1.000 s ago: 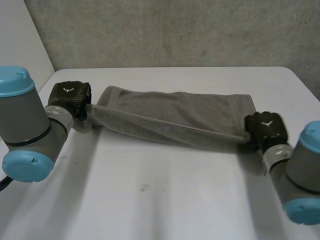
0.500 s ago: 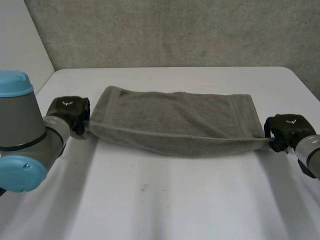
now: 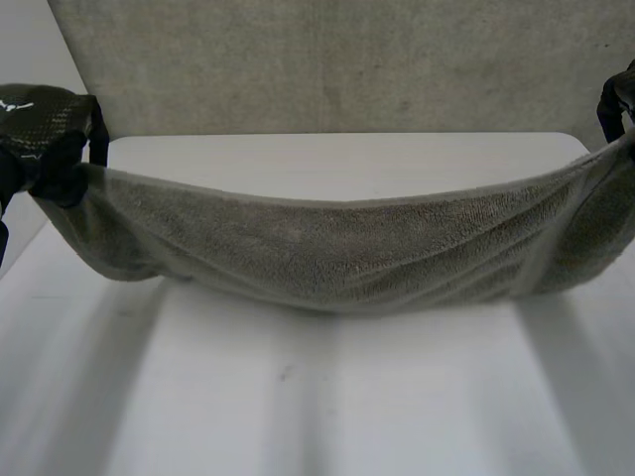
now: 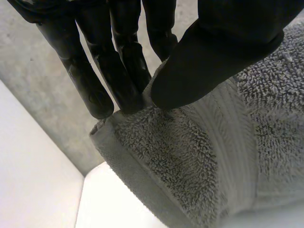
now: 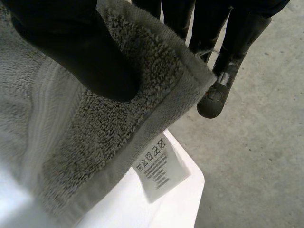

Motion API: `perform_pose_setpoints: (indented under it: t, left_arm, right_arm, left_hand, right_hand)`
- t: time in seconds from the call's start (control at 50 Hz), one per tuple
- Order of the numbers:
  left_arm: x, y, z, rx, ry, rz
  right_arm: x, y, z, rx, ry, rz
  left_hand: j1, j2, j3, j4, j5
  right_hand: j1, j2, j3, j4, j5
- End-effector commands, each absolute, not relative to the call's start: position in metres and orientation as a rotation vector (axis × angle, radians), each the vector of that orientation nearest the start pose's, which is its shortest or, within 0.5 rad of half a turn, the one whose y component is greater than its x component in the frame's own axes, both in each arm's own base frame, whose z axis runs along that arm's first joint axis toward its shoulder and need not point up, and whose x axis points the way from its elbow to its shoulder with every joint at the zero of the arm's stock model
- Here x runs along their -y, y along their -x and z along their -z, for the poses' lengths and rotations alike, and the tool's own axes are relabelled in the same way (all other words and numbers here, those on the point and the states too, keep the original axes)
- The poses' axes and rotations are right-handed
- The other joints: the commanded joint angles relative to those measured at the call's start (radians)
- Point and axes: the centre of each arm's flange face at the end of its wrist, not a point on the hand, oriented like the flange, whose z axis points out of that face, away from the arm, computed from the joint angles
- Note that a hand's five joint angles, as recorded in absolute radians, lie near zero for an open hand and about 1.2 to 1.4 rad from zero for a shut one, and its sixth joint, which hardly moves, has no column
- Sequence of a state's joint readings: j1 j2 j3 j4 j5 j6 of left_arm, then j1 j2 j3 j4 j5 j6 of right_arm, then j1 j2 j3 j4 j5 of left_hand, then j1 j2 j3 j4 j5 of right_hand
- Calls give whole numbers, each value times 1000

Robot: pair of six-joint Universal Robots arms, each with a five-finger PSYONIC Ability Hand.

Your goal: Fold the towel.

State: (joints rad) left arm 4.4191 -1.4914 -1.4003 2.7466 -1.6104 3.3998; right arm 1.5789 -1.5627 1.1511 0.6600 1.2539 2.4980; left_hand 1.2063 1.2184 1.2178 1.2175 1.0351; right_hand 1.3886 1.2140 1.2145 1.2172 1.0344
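Head view first: the grey towel [image 3: 327,248] is up above the white table [image 3: 327,416], strung between the two hands like a hammock. From the towel's middle, the left hand [image 3: 40,129] sits at about 10 o'clock and the right hand [image 3: 617,99] at about 2 o'clock. The top edge runs from one hand to the other with a shallow dip in the middle. The rest of the cloth hangs below it in a long sagging belly toward 6 o'clock. Can't tell whether the lowest bit brushes the table or hangs just clear of it. Behind it all, at 12 o'clock, is a rough concrete wall [image 3: 347,59].

Left wrist view: the left hand is gripping a corner of the towel. The thumb [image 4: 213,52] is pressed on one face of the cloth with the fingers [image 4: 118,76] behind it, so the corner is pinched between them. A flat woven band runs across the terry just beside the thumb.

Right wrist view: same deal, the right hand has its own corner pinched, thumb on the near face and fingers on the far side past the hem. A white care label [image 5: 159,168] dangles from the hem near that corner.
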Motion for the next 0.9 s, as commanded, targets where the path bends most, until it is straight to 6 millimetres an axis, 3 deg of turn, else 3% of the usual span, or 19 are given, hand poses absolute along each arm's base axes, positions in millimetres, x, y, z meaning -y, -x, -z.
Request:
perform_pose_setpoints:
  t: [0.02,0.16,0.3,0.4,0.42,0.44,0.46,0.48,0.5,0.52,0.54,0.64,0.72,0.76,0.78,0.82,0.86,0.88,0.9]
  left_arm:
    - [244,209,-308,-2424,-701,1875]
    - [294,226,-243,-2476,-881,1618]
    - [347,245,-237,-2386,-878,1732]
    - [386,260,-281,-2172,-784,2036]
    - [395,264,-307,-2061,-727,2181]
    - [395,264,-307,-2060,-726,2182]
    - [400,266,-336,-1951,-653,2330]
    - [400,268,-363,-1848,-576,2477]
    - [400,268,-364,-1847,-575,2478]
    - [398,269,-387,-1764,-497,2611]
    - [394,268,-407,-1705,-429,2719]
    - [376,261,-436,-1703,-290,2861]
    - [374,258,-423,-1798,-269,2819]
    - [376,256,-409,-1867,-279,2761]
    - [377,253,-393,-1938,-286,2693]
    - [376,251,-375,-2016,-308,2629]
    - [372,247,-334,-2173,-341,2470]
    - [372,247,-334,-2174,-341,2470]
    - [371,244,-311,-2251,-365,2379]
  right_arm:
    - [289,-163,-313,-2482,1139,1693]
    - [325,-170,-264,-2524,1158,1561]
    - [368,-188,-244,-2512,1108,1790]
    - [402,-198,-273,-2345,943,2181]
    - [410,-201,-293,-2230,863,2326]
    - [415,-203,-316,-2092,771,2468]
    - [415,-203,-317,-2091,770,2469]
    - [415,-205,-344,-1935,682,2593]
    - [410,-204,-371,-1780,602,2699]
    - [410,-204,-371,-1778,601,2700]
    - [404,-202,-393,-1651,530,2779]
    - [386,-201,-421,-1473,477,2853]
    - [381,-201,-410,-1546,508,2800]
    - [380,-203,-384,-1705,601,2664]
    - [380,-203,-383,-1706,602,2663]
    - [379,-207,-348,-1883,719,2472]
    - [378,-209,-329,-1963,782,2375]
    - [378,-209,-311,-2038,838,2299]
    - [378,-209,-310,-2039,839,2298]
  left_hand:
    - [190,178,178,179,187]
    - [190,178,178,179,187]
    - [190,178,178,179,187]
    - [190,178,178,179,187]
    - [190,178,178,179,187]
    - [190,178,178,179,187]
    - [190,178,178,179,187]
    - [190,178,178,179,187]
    - [190,178,178,179,187]
    - [190,178,178,179,187]
    - [190,178,178,179,187]
    - [190,178,178,179,187]
    - [190,178,178,179,187]
    - [190,178,178,179,187]
    - [190,178,178,179,187]
    - [190,178,178,179,187]
    - [190,178,178,179,187]
    - [190,178,178,179,187]
    - [190,178,178,179,187]
  right_hand:
    - [8,182,182,179,187]
    - [8,182,182,179,187]
    - [8,182,182,179,187]
    - [8,182,182,179,187]
    - [8,182,182,179,187]
    - [8,182,182,179,187]
    - [8,182,182,179,187]
    - [8,182,182,179,187]
    - [8,182,182,179,187]
    - [8,182,182,179,187]
    - [8,182,182,179,187]
    - [8,182,182,179,187]
    - [8,182,182,179,187]
    - [8,182,182,179,187]
    - [8,182,182,179,187]
    - [8,182,182,179,187]
    - [8,182,182,179,187]
    - [8,182,182,179,187]
    - [8,182,182,179,187]
